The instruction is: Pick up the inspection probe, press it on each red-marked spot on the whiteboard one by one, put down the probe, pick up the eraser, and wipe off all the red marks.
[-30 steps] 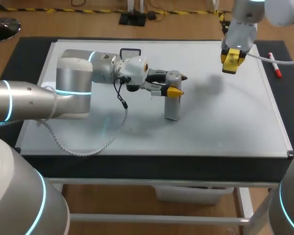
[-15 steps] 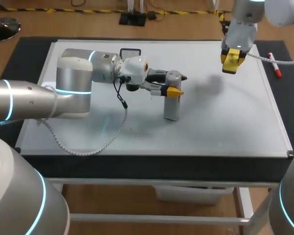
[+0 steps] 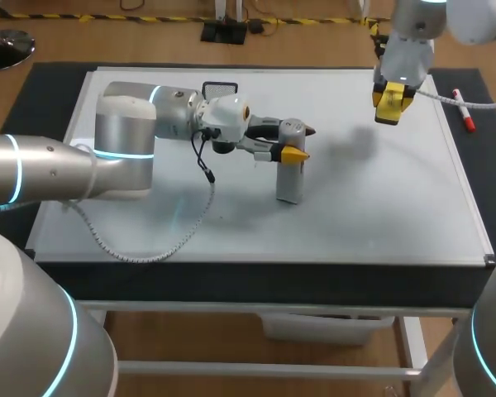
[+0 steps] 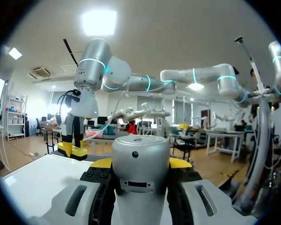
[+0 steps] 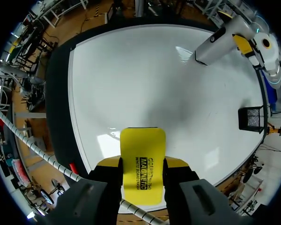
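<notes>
The grey inspection probe (image 3: pixel 290 174) stands upright near the middle of the whiteboard (image 3: pixel 380 207), and my left gripper (image 3: pixel 302 142) is shut on its upper end. In the left wrist view the probe (image 4: pixel 140 187) fills the gap between my left gripper's (image 4: pixel 140 164) yellow tips. My right gripper (image 3: pixel 393 106) hangs above the board's far right part, shut on the yellow eraser (image 3: pixel 391 101). Seen from the right wrist, the eraser (image 5: pixel 142 145) sits between the right gripper's (image 5: pixel 142 165) fingers, with the probe (image 5: pixel 214 44) far ahead. I see no red marks on the board.
A red marker (image 3: pixel 465 112) lies on the black mat right of the board. A small black basket (image 3: pixel 221 87) stands at the board's far edge behind the left arm. A pale cable (image 3: pixel 149 248) loops over the board's near left part.
</notes>
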{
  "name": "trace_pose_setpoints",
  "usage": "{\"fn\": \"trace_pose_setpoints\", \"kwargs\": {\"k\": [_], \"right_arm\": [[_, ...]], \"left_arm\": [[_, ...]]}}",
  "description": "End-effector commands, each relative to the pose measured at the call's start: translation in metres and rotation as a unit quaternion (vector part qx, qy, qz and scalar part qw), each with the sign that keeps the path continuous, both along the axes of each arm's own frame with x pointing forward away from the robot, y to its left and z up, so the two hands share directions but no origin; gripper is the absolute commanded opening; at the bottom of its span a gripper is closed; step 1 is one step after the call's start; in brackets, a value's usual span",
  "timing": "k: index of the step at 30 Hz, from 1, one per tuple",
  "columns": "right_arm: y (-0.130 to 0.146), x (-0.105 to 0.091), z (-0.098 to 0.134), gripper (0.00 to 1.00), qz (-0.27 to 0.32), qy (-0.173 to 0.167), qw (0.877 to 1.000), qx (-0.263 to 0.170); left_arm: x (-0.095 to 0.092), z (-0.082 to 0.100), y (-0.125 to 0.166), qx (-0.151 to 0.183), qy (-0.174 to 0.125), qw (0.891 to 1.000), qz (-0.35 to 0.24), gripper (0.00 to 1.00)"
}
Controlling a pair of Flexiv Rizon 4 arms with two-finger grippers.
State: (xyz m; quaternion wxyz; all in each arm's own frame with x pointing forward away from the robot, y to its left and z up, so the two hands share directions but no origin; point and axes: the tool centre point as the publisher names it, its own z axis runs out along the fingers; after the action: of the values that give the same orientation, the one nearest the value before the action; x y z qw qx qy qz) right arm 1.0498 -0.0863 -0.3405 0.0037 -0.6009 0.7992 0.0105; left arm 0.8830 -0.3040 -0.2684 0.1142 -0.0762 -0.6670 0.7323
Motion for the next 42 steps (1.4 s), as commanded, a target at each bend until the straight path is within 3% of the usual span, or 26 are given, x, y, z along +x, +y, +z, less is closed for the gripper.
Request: {"fn": "trace_pose_setpoints", "kwargs": {"k": [1, 9, 20, 42], "right_arm": [[-0.001, 0.001, 0.001, 0.0, 0.001, 0.0, 1.0, -0.001], [-0.001, 0.001, 0.001, 0.0, 0.001, 0.0, 1.0, -0.001], [-0.001, 0.001, 0.001, 0.0, 0.001, 0.0, 1.0, -0.001], [-0.001, 0.001, 0.001, 0.0, 0.001, 0.0, 1.0, -0.001]], "left_arm": [[0.003, -0.001, 0.0, -0.002, 0.001, 1.0, -0.003, 0.0], [0.005, 0.009, 0.011, -0.006, -0.008, 1.0, 0.004, 0.0], [0.014, 0.032, 0.06, -0.001, -0.025, 0.998, 0.051, 0.0], [0.041, 0.037, 0.206, 0.024, -0.017, 0.975, 0.22, 0.0]]}}
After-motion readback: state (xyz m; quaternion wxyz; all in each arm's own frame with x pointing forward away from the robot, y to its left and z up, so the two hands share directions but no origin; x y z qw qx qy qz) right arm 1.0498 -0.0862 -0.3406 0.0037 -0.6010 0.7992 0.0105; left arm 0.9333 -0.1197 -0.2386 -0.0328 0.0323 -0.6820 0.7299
